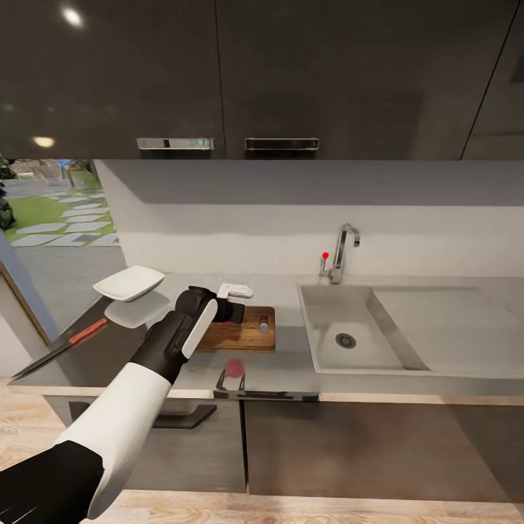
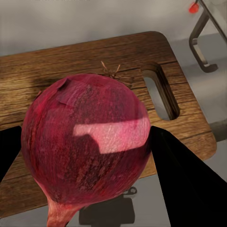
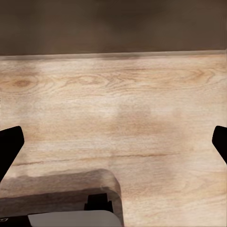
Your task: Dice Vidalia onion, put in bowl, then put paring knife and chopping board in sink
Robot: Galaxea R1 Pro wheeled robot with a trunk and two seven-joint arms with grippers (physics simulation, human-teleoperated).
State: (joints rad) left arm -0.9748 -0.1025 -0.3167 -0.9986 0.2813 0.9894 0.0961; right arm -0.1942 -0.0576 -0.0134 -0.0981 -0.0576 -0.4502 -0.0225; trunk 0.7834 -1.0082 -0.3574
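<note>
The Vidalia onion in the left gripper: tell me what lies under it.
Under the Vidalia onion, held by the left gripper, lies the chopping board, its handle slot beside the bulb. The bulb covers the board's middle, and a contact gap cannot be judged.

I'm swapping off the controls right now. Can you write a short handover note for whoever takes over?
Left gripper: shut on the Vidalia onion, held over the chopping board.
Right gripper: open, pointing at the wood floor, holding nothing.
Paring knife lies on the countertop left of the board; bowl sits behind it. Sink is empty.
Done: onion out of the sink.
Left: set it on the board, dice, fill the bowl, put knife and board in the sink.
</note>
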